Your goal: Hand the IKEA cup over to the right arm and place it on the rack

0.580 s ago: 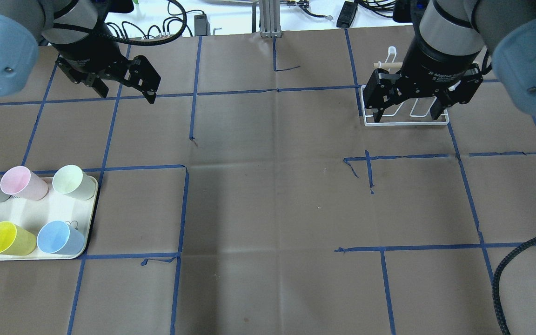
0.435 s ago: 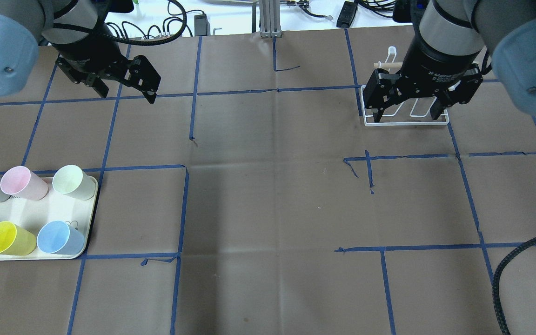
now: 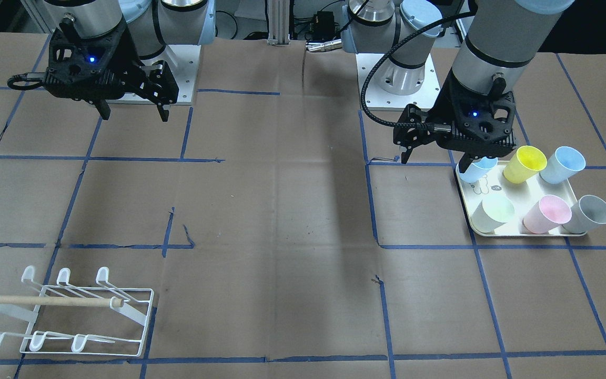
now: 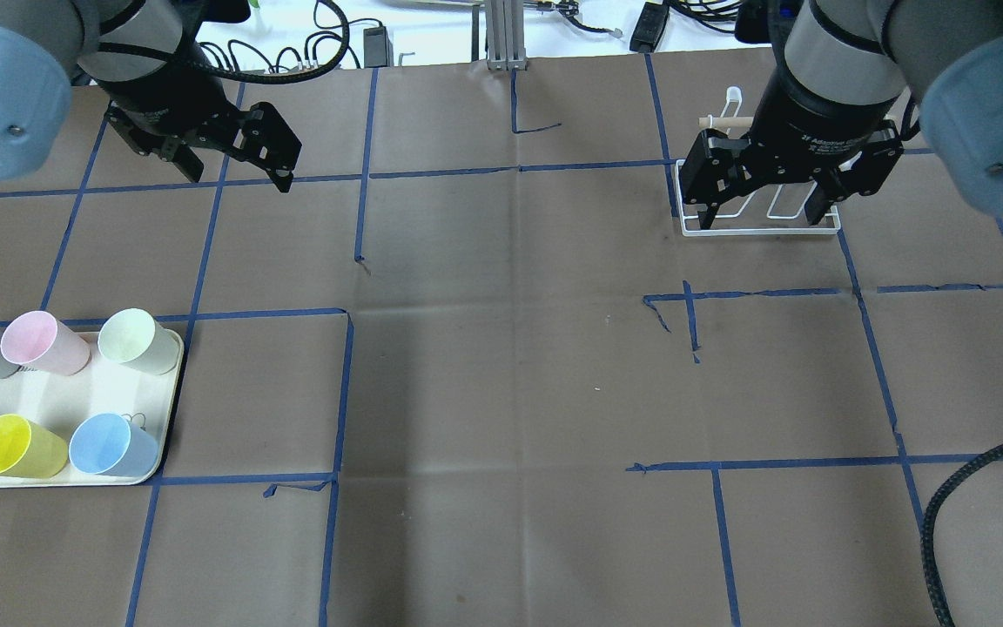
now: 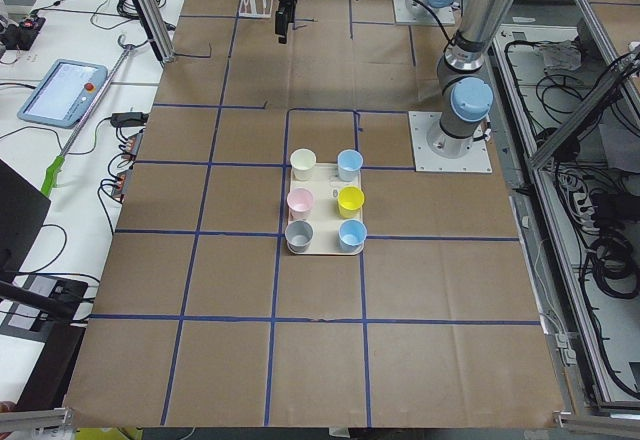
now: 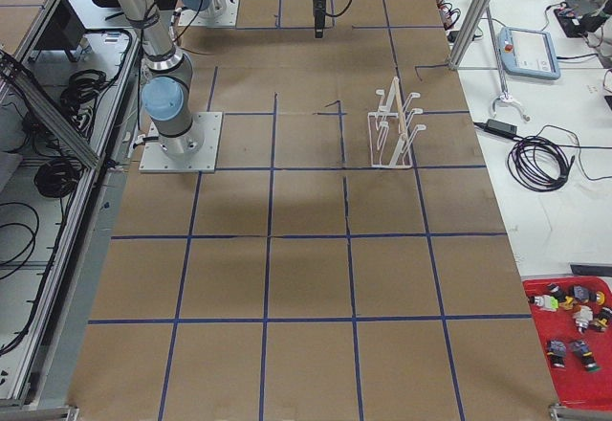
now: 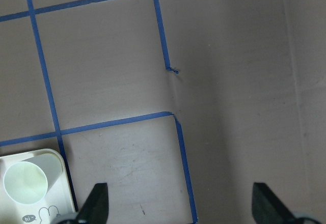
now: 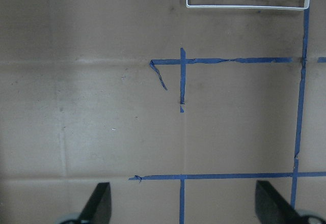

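Several pastel IKEA cups stand upright on a cream tray (image 4: 57,396) at the table's near left, among them a pale green cup (image 4: 137,340), a pink cup (image 4: 40,341), a yellow cup (image 4: 14,446) and a blue cup (image 4: 110,444). My left gripper (image 4: 238,174) is open and empty, held high, to the right of the tray. The left wrist view shows the green cup (image 7: 25,183) at its lower left. My right gripper (image 4: 761,216) is open and empty, hovering in front of the white wire rack (image 4: 758,232). The rack (image 3: 71,310) has hook prongs and a wooden rod.
Blue tape lines grid the brown paper table (image 4: 510,348). A black braided cable (image 4: 972,488) curls in at the near right. Beyond the table's right end, a red tray of small parts (image 6: 574,344) lies on a white bench.
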### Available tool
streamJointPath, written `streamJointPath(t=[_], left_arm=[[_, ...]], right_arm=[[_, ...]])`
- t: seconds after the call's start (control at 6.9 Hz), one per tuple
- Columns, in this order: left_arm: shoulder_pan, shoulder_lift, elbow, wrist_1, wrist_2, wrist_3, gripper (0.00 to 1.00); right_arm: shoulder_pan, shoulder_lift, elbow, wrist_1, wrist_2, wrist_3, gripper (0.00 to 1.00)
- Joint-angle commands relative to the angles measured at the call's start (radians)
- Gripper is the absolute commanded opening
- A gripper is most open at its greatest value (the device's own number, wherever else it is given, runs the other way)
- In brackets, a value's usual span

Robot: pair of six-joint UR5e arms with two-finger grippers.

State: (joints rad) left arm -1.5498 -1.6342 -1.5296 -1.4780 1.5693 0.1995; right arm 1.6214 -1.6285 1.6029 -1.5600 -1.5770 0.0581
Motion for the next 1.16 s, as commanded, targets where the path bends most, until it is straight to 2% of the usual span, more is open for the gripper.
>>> streamJointPath(t=[0.0,0.72,1.01], left_arm=[[0.001,0.001,-0.001,0.001,0.000,0.000,1.00],[0.013,0.023,-0.006,-0.010,0.009,0.015,1.00],[0.052,0.063,-0.097,0.002,0.011,0.070,1.00]], right_arm=[[0.000,0.001,0.000,0.000,0.000,0.000,1.00],[0.000,0.001,0.000,-0.002,-0.002,0.000,1.00],[0.000,0.001,0.000,-0.002,0.000,0.000,1.00]])
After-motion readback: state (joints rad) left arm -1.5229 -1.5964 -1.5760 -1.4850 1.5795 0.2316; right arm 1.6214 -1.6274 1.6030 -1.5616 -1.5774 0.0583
